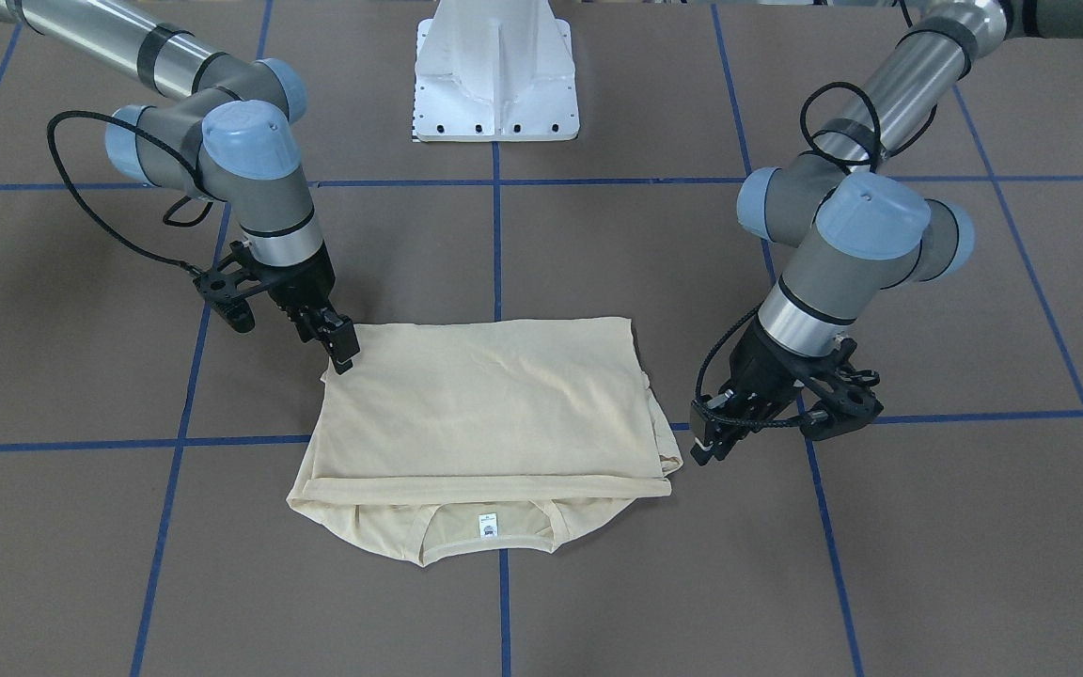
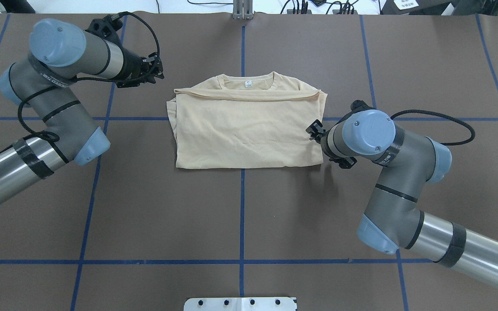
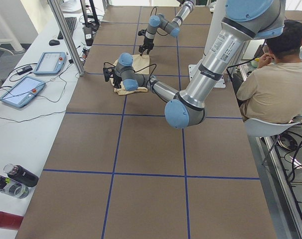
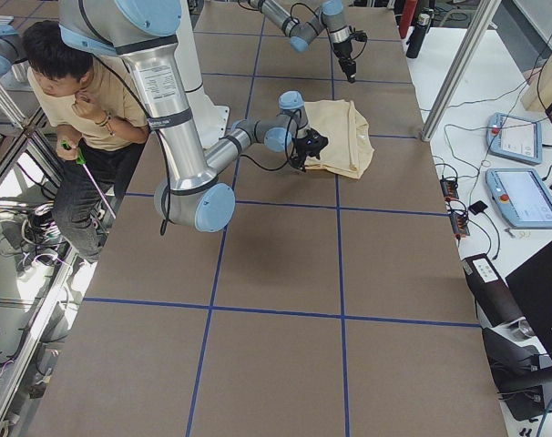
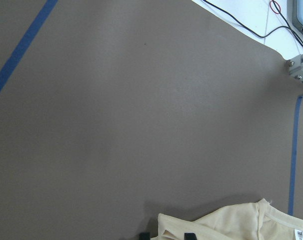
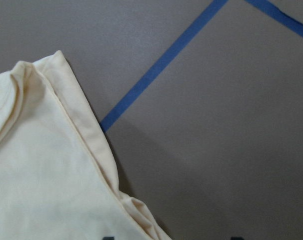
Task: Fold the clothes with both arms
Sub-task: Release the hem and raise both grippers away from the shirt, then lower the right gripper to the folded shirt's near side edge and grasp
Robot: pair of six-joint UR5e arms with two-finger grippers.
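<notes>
The pale cream-yellow thin shirt (image 2: 247, 129) lay folded flat in the middle of the brown bench (image 2: 167, 207) w/ blue tape lines. Its neck & small white label (image 2: 247, 84) pointed away from the robot's white base (image 1: 494, 75). A folded flap covered the shirt below the neck.

The silver-grey L arm (image 2: 59, 112) w/ light blue caps was bent like an elbow & reached to the shirt's far left corner. The black L fingers (image 5: 144, 236) pointed down, just beside that corner. They had a small gap btwn them & held nothing.

The silver-grey R arm (image 2: 398, 172) was bent too & came in at the shirt's right side. The black R fingers (image 1: 344, 350) pointed down at the near right corner, right at the edge. They were spread wide, one tip over the cloth & one over bare bench. Nothing was pinched. Can't tell if they touched the cloth.
</notes>
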